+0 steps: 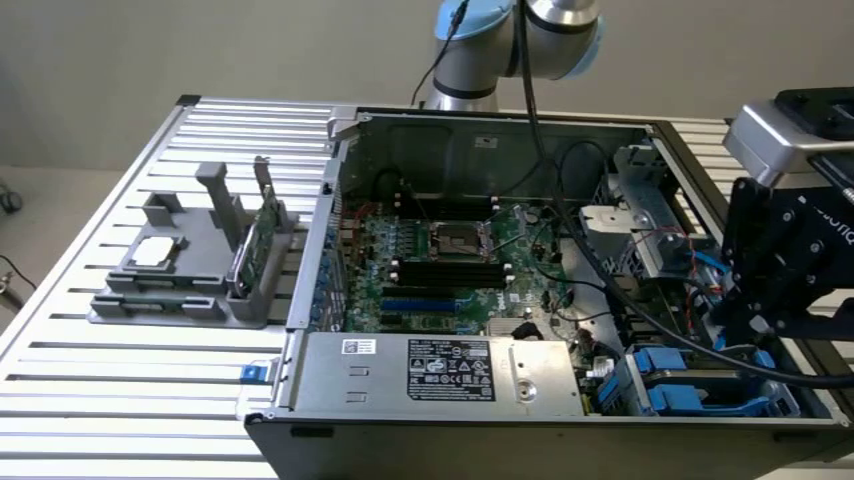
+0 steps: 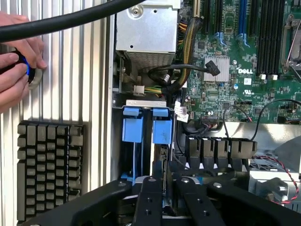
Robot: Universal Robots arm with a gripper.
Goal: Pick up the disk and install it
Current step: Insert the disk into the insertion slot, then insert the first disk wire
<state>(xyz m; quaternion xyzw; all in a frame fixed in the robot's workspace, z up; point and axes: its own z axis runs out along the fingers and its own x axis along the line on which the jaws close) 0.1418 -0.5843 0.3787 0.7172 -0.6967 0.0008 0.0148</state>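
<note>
The disk (image 2: 162, 132) stands on edge in the drive bay at the corner of the open computer case (image 1: 304, 280), its blue carrier tab facing out beside a second blue tab (image 2: 133, 128). In the wrist view my gripper (image 2: 167, 186) sits right over the disk's thin edge, with the black fingers (image 2: 148, 200) almost shut. From outside, the gripper (image 1: 747, 315) hangs low over the blue carriers (image 1: 694, 395) at the exterior view's right. Most of the disk's face is hidden inside the bay.
A person's hands (image 2: 16, 61) hold a small black and blue object over the slatted table (image 2: 66, 70). A black keyboard lies beside the case. A grey fixture (image 1: 187, 275) with a chip and a green card stands at the exterior view's left. Cables (image 2: 174, 75) cross the bay.
</note>
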